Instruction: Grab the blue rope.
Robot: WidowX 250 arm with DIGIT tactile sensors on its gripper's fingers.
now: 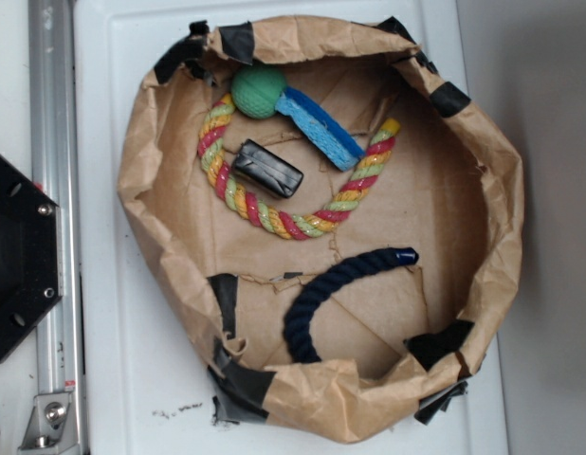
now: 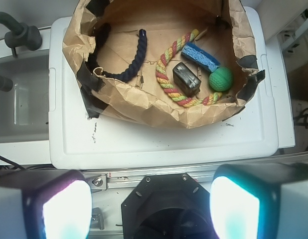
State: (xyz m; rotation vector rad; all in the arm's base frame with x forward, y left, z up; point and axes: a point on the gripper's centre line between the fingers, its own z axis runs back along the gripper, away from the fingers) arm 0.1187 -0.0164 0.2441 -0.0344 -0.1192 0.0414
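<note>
We see the blue rope (image 1: 336, 289) lying in the lower middle of the exterior frame, on the floor of a crumpled brown paper basin (image 1: 487, 218) patched with black tape. It curves in an arc, its glossy capped end pointing toward the right of the frame. Above it, apart from it, the striped rope (image 1: 274, 213) loops around a small black box (image 1: 266, 168). A green ball (image 1: 258, 92) and a light blue sponge block (image 1: 320, 130) sit touching at the top. The basin rests on a white tabletop (image 1: 113, 313).

In the wrist view our claw (image 2: 139, 209) hangs released, its two fingers (image 2: 233, 206) spread wide at the bottom edge, well apart from the blue rope at upper left.
</note>
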